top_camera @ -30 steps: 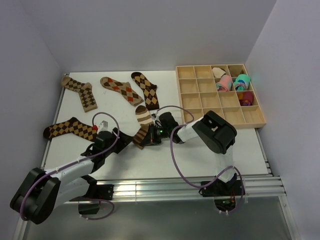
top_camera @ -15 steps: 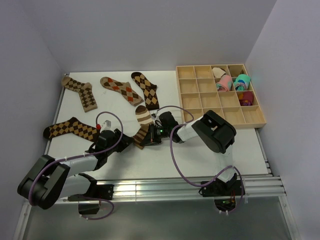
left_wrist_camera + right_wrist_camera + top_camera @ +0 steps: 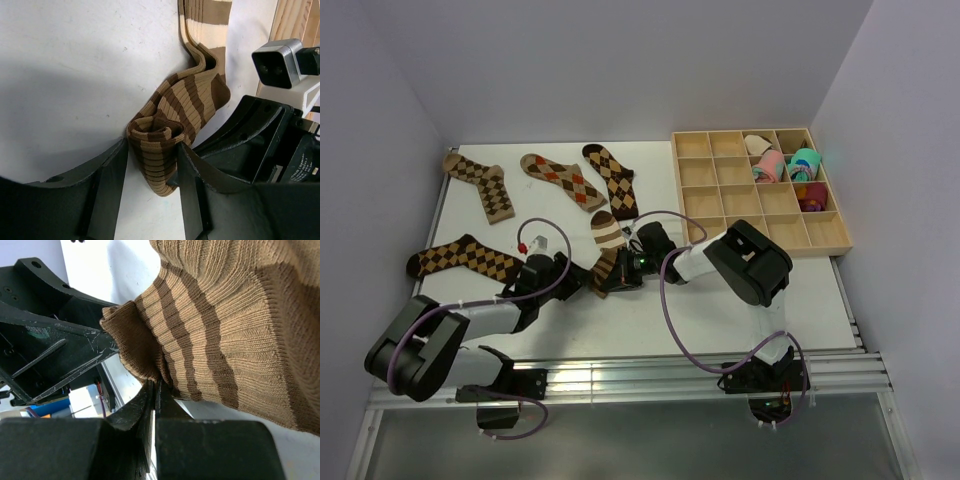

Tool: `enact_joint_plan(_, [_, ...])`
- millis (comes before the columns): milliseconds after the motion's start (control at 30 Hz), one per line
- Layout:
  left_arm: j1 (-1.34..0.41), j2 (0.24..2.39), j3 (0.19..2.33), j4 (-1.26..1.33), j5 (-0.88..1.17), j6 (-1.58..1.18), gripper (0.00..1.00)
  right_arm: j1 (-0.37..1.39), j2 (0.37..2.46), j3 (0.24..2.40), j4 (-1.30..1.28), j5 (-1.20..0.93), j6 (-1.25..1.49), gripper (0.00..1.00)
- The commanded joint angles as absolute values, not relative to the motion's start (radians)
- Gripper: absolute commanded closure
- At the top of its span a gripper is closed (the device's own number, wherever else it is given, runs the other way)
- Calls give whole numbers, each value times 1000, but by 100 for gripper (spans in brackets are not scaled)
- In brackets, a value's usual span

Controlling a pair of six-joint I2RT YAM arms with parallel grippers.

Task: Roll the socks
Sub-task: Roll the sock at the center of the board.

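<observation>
The brown-and-cream striped sock (image 3: 608, 235) lies mid-table with its lower end rolled into a stubby coil (image 3: 155, 145). My left gripper (image 3: 152, 165) reaches in from the left, and both fingers (image 3: 112, 180) press against the sides of that coil. From the right, my right gripper (image 3: 156, 387) is shut with its tips pinching the sock's folded edge (image 3: 145, 355). In the top view the two grippers (image 3: 582, 278) (image 3: 607, 282) meet at the sock's lower end. Several argyle socks lie flat: three at the back (image 3: 480, 185) (image 3: 563, 180) (image 3: 611, 180) and one at the left (image 3: 460, 258).
A wooden compartment tray (image 3: 715, 158) stands at the back right with pink and teal rolled bundles (image 3: 770, 165) (image 3: 805, 163) in its far cells. The right arm's elbow (image 3: 755, 262) hangs just in front of the tray. The table's front rail (image 3: 620, 375) runs along the near edge.
My left arm has slid right along the table until its fingers flank the rolled end of the striped sock. The right gripper has stayed at the sock.
</observation>
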State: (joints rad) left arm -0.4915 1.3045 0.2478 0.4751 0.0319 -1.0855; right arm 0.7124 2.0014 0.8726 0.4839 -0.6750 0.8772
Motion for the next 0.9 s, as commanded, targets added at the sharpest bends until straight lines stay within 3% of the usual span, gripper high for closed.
enact_joint_plan(0, [-491,1354,276,439,35,-1080,50,707,2051,871,338,-592,821,100])
enact_joint_plan(167, [-489,1428,340,322,25,-1089,62,707,2019,887,276,-548,766,96])
enact_joint_plan(267, [-491,1468,383,243,14,-1091,72,715,1965,908,197,-473,697,78])
enact_joint_plan(300, [-491,1477,408,224,11,-1091,74,719,1947,917,166,-442,654,66])
enact_joint_plan(467, [-494,1480,459,117,5,-1078,80,802,1818,962,17,-148,549,45])
enact_joint_plan(667, [-500,1453,505,40,-43,-1049,82,963,1755,996,-25,235,361,43])
enact_joint_plan(867, [-502,1447,520,12,-41,-1037,82,1080,1718,979,70,414,212,43])
